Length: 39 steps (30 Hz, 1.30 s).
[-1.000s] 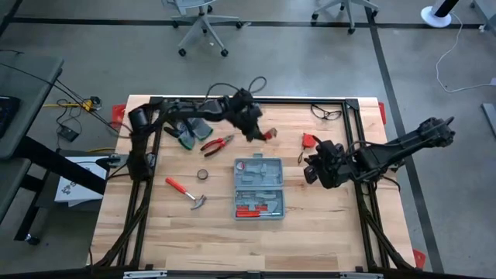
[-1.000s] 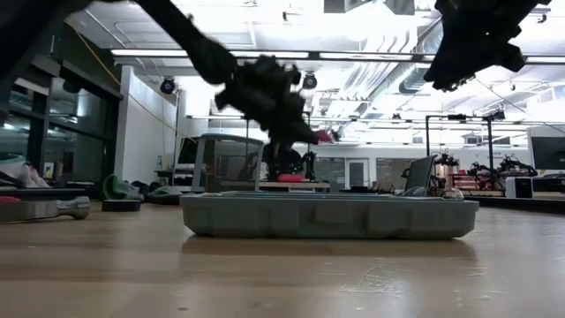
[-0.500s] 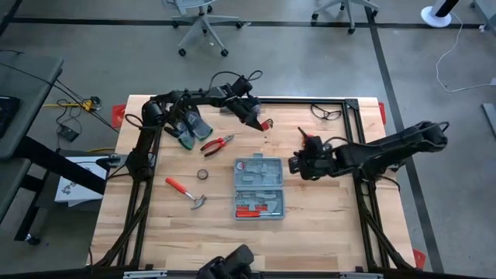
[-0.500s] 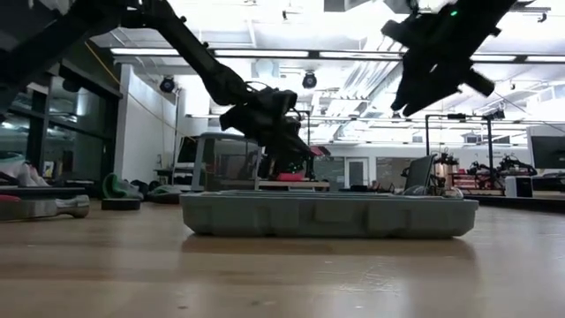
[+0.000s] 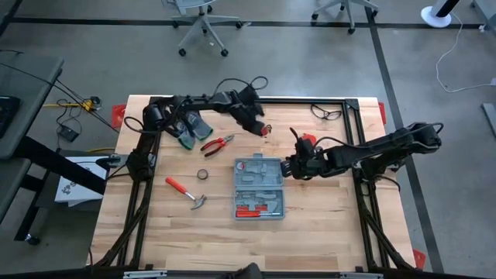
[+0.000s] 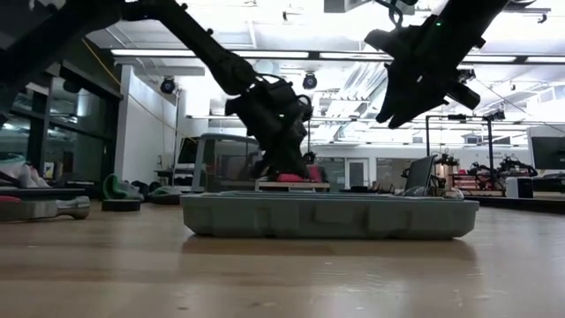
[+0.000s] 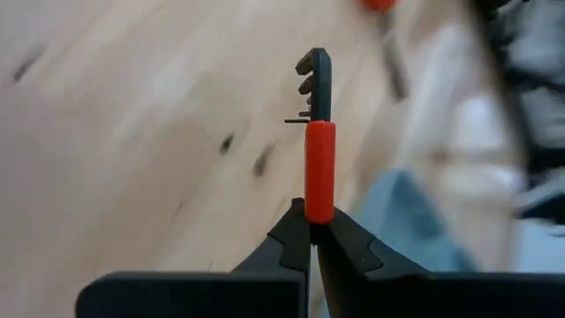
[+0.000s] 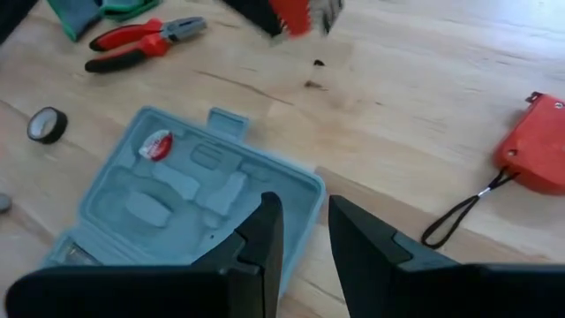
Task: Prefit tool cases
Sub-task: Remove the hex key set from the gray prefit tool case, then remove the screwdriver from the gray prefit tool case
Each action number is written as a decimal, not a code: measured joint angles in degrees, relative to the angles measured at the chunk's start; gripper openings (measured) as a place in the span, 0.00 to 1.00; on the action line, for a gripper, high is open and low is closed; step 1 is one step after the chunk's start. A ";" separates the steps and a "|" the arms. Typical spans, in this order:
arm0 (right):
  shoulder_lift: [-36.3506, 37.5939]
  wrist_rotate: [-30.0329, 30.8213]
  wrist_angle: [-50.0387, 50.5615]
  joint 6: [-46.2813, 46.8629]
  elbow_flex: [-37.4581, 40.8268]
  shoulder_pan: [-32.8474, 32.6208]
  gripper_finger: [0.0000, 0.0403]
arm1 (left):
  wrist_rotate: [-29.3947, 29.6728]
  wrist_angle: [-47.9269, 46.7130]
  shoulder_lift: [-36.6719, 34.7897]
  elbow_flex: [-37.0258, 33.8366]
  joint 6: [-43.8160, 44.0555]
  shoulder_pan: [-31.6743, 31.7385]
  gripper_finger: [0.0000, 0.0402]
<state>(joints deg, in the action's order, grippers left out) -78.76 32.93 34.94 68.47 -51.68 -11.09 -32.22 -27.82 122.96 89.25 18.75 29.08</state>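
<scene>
The tool case (image 5: 259, 188) lies open in the middle of the tabletop (image 5: 325, 225). Beyond its far edge, the left pincer (image 5: 262, 129) pinches a red-handled tool (image 7: 319, 146) only by the tip, so this tool could swing or slip out. The right pincer (image 8: 298, 231), spread and empty, hovers over the case's right far corner and may collide with the left one there.
</scene>
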 joint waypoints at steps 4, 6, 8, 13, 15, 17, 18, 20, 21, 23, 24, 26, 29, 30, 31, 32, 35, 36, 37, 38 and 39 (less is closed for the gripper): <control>0.02 -0.12 0.44 -0.43 0.00 -0.02 0.22 | 7.72 -5.53 -0.02 -0.02 -5.96 -2.60 0.01; 0.02 -0.17 0.97 -0.49 0.00 -0.02 0.22 | 13.33 -7.99 -0.06 -0.02 -7.02 -3.28 0.01; 0.02 -0.20 1.51 -0.55 0.00 -0.02 0.22 | 18.44 -9.88 -0.09 -0.02 -7.60 -3.76 0.00; 0.04 -0.21 2.17 -0.55 0.00 -0.04 0.22 | 24.27 -11.55 -0.20 0.00 -8.80 -4.46 0.02; 0.04 -0.26 2.32 -0.55 0.00 -0.09 0.22 | 23.72 -11.54 -0.20 0.00 -9.35 -4.47 0.04; 0.04 -0.45 2.31 -1.03 0.00 -0.09 0.22 | 22.61 -11.85 -0.23 0.00 -10.02 -4.40 0.08; 0.06 -0.62 2.33 -1.37 0.00 -0.09 0.22 | 21.74 -12.23 -0.42 -0.01 -10.45 -4.23 0.09; 0.07 -1.12 2.48 -1.48 0.00 -0.09 0.22 | 21.36 -12.76 -1.29 -0.02 -10.94 -3.89 0.13; 0.07 -1.41 2.60 -1.64 0.00 -0.10 0.22 | 21.84 -13.07 -1.94 -0.02 -11.14 -3.58 0.15; 0.07 -1.62 2.56 -1.88 0.00 -0.20 0.22 | 24.07 -13.87 -3.42 -0.02 -11.95 -2.80 0.18; 0.07 -1.68 2.58 -1.88 0.00 -0.20 0.22 | 25.49 -14.24 -4.09 -0.02 -12.52 -2.42 0.20; 0.07 -1.68 2.56 -1.88 0.00 -0.20 0.22 | 27.92 -14.92 -5.52 -0.02 -13.83 -1.59 0.23; 0.07 -1.64 2.56 -2.46 0.00 -0.20 0.22 | 30.73 -16.66 -7.74 -0.02 -14.98 -0.37 0.26; 0.07 -1.62 2.56 -2.53 0.00 -0.20 0.22 | 31.09 -17.44 -8.29 -0.02 -14.98 -0.05 0.27; 0.07 -1.61 2.56 -2.55 0.00 -0.20 0.22 | 31.03 -17.98 -8.85 -0.02 -14.98 0.31 0.27; 0.07 -1.59 2.56 -2.76 0.00 -0.20 0.22 | 30.59 -18.53 -9.29 -0.02 -14.98 0.51 0.28; 0.07 -1.39 2.54 -2.94 0.00 -0.16 0.22 | 26.09 -19.15 -9.89 -0.02 -15.62 0.58 0.28; 0.07 -1.04 2.54 -2.93 0.00 -0.15 0.22 | 23.33 -19.09 -9.94 -0.02 -15.88 0.27 0.28; 0.07 -0.56 2.54 -2.94 0.00 -0.15 0.22 | 19.87 -19.10 -9.94 -0.02 -15.91 -0.23 0.28; 0.07 -0.29 2.51 -2.95 0.00 -0.15 0.22 | 15.98 -19.15 -9.94 -0.03 -16.03 -0.79 0.28; 0.07 -0.21 2.51 -2.95 0.00 -0.15 0.22 | 11.97 -18.78 -9.92 -0.30 -16.37 -1.58 0.27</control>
<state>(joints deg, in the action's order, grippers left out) -78.70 32.72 37.45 65.52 -51.68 -11.25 -20.25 -46.60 113.03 88.95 2.38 27.50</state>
